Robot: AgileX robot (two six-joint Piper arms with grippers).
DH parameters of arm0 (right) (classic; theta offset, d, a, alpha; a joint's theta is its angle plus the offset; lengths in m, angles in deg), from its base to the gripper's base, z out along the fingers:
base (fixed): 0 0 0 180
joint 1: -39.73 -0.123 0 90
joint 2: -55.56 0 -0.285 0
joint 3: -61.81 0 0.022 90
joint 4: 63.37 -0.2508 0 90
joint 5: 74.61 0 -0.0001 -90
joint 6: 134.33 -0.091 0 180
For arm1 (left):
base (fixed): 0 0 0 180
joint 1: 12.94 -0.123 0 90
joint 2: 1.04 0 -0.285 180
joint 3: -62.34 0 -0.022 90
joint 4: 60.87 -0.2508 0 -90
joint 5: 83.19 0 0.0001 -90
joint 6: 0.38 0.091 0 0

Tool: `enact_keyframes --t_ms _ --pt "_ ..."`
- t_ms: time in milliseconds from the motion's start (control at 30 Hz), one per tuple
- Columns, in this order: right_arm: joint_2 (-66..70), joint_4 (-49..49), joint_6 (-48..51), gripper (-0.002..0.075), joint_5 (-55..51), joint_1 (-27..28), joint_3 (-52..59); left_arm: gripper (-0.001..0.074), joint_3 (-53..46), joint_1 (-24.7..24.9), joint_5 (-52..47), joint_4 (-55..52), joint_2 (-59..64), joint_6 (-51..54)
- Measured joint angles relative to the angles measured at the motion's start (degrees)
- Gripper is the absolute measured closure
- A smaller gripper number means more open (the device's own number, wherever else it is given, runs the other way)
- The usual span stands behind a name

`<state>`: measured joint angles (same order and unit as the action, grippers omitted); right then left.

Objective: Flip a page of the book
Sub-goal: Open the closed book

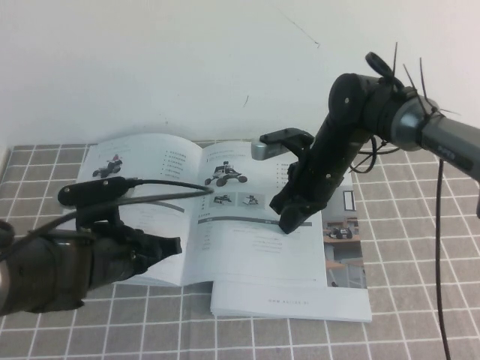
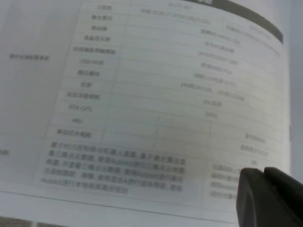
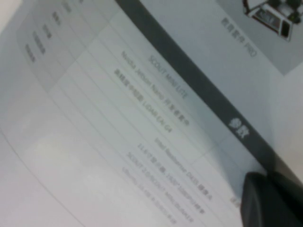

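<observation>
The book [image 1: 154, 195] lies open on the tiled table. Its right-hand page [image 1: 247, 251] shows wheeled-robot photos and a dark grey bar over a table. My right gripper [image 1: 289, 223] points down with its tip on or just above this page, below the grey bar, fingers together. In the right wrist view the fingers [image 3: 270, 203] sit beside the grey bar [image 3: 199, 90]. My left gripper [image 1: 174, 245] is shut and empty, low over the bottom of the left-hand page. In the left wrist view its fingers [image 2: 265, 198] hover over a spec table [image 2: 156, 80].
Under the open book lie other booklets: one with an office photo [image 1: 346, 236] sticks out on the right, and a white one [image 1: 300, 304] at the front. A black cable [image 1: 439, 247] hangs from the right arm. A white wall [image 1: 187, 67] stands behind the table.
</observation>
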<state>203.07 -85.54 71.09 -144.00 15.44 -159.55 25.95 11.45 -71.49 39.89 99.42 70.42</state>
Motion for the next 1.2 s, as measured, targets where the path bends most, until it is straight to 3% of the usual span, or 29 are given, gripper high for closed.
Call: enact_keyframes --t_ms 333,567,867,1200 --pt "-5.4 4.1 0.0 0.0724 1.1 2.7 9.4 0.0736 -0.1 -6.4 -10.0 -0.7 0.0 -4.0" --pt "-8.2 9.8 0.0 0.0724 0.1 4.7 10.2 0.0736 2.1 -6.6 -12.2 -1.0 3.1 -4.4" --pt "-8.8 3.6 1.1 0.0725 0.0 4.5 10.3 0.0735 3.9 -6.6 -13.2 -1.0 10.8 -4.0" --pt "-16.8 9.6 1.1 0.0725 -0.5 4.5 7.0 0.0736 3.8 -6.7 -15.6 -1.2 2.0 -0.2"
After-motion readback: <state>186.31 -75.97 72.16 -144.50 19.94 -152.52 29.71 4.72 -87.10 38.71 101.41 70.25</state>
